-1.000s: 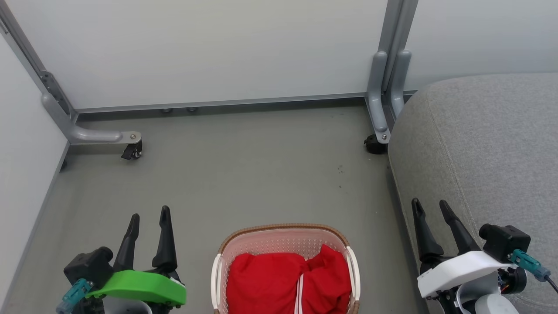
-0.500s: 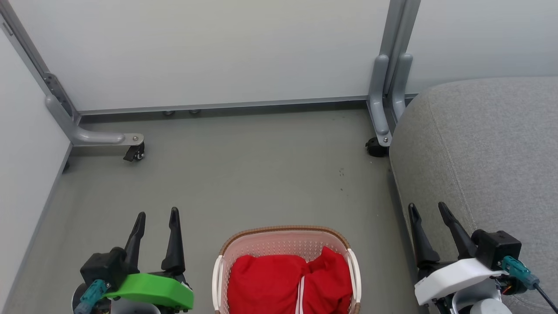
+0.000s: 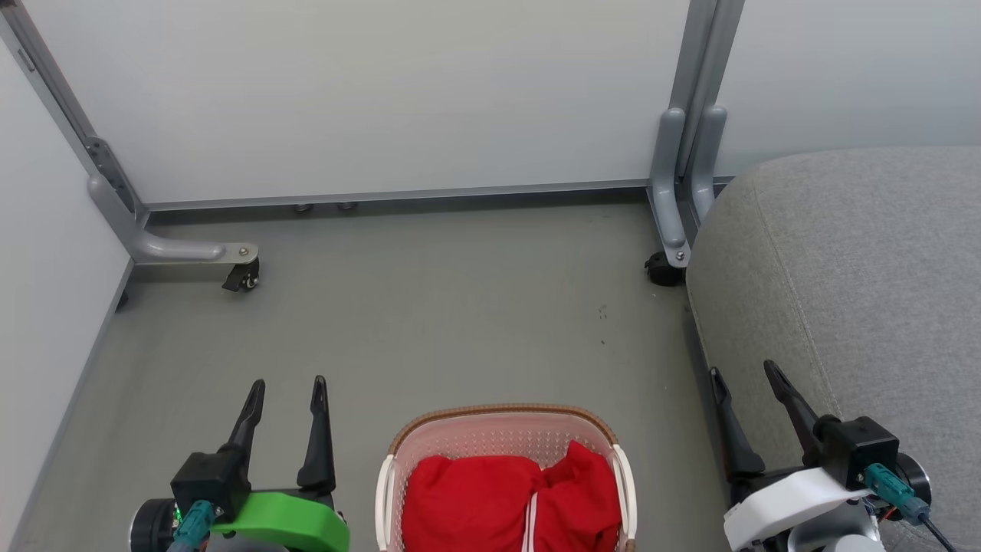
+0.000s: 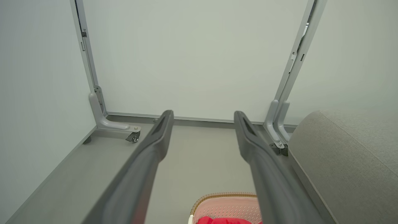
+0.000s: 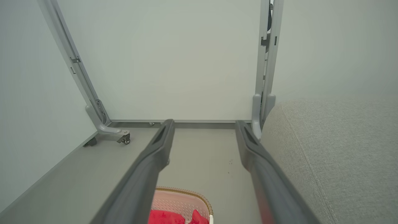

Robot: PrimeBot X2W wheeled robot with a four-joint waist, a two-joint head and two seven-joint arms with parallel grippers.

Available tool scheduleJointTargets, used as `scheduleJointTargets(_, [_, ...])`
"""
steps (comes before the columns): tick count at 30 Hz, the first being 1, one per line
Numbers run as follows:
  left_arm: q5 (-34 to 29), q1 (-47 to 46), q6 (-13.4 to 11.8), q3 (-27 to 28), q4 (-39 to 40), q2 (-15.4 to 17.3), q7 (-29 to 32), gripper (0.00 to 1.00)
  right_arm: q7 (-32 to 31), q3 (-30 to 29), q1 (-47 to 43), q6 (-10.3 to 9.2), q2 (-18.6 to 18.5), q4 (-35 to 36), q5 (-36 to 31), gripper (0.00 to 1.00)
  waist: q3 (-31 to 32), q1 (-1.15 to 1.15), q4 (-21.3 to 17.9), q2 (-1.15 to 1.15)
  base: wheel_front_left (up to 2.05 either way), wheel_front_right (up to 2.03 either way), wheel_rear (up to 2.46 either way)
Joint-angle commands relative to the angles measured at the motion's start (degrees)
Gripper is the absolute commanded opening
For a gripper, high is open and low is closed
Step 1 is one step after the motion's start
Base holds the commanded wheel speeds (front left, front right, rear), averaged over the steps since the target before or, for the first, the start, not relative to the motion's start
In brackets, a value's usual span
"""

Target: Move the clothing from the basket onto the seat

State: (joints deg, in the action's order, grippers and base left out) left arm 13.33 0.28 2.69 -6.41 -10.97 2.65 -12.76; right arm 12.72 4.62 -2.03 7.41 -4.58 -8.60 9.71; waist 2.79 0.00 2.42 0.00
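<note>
1. Lower left: I see my left gripper (image 3: 289, 382), green-shelled, its two long dark fingers spread wide and holding nothing.
2. Bottom centre: one oval cream-white perforated plastic basket (image 3: 498, 412) with a brown woven rim stands on the grey floor (image 3: 460, 307). Inside it lies one heap of bright red soft clothing (image 3: 467, 498) with a white stripe.
3. Lower right: my white-shelled right gripper (image 3: 742, 368), two fingers likewise apart, holding nothing.
4. Right edge: one large grey woven-fabric seat (image 3: 858, 268), near the basket.
</note>
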Motion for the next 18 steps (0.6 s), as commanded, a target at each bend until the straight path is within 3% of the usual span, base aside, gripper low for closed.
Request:
scheduleJointTargets(1, [-1.5,0.5,-0.3,-0.2,0.4,0.3,-0.5,1.0,0.6,0.2,-0.4,0.13,-0.1,0.6,-1.5,1.0,0.1,0.0,0.0,0.0,0.0,0.0,0.0])
scheduleJointTargets(18, [-8.3,1.4,-0.9,-1.5,0.3,0.4,-2.2,1.0,2.3,0.7,-1.8,0.08,0.1,1.0,-8.7,1.0,0.7,0.0,0.4,0.0,0.0,0.0,0.0])
